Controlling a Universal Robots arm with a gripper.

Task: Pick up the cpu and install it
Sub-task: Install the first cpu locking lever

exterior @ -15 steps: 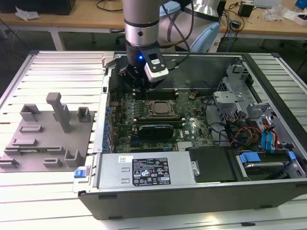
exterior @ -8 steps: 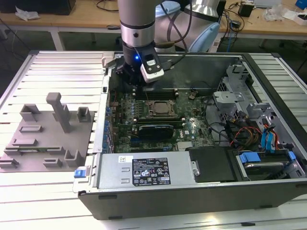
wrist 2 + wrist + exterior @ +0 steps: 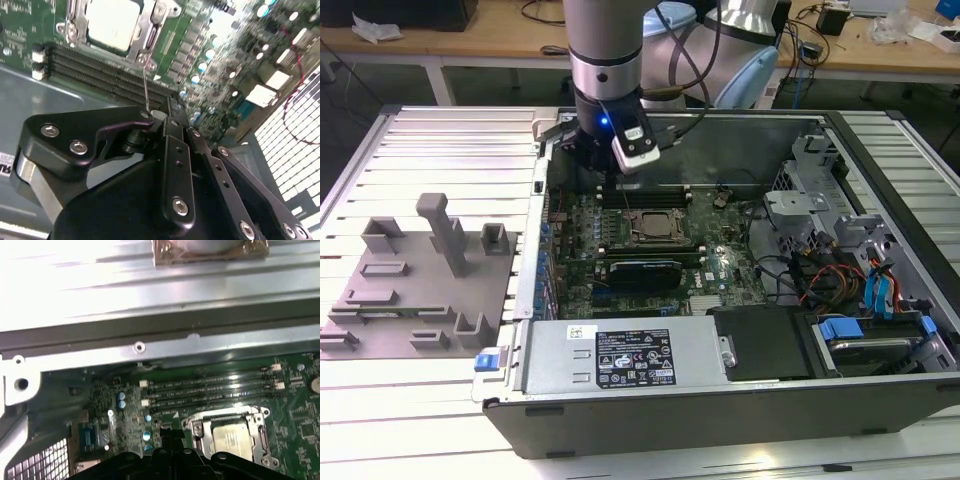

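Right, ext. view first: the arm is hanging over the open PC case on the table. The end effector is hovering above the far edge of the mobo, toward the exterior view's left. The cpu is lying flat inside the socket frame, mid-board, near the end effector but not touching it. The grey fixture plate is sitting well apart, outside the case at the exterior view's left.

Second wrist view: the cpu is showing its silvery top, seated in the socket frame. The end effector is looking clenched, w/ no chip in it. A thin metal rod is rising from the socket frame to its tip; can't tell if it's being pinched there.

First wrist view: the cpu is sitting square in the socket frame, beside the memory slots, w/ the end effector near it.

Judgement: pick & place is looking done, and the securing part of the install is in hand. The next move is calling for slow, fine travel around the rod, w/o knocking chip or socket frame.
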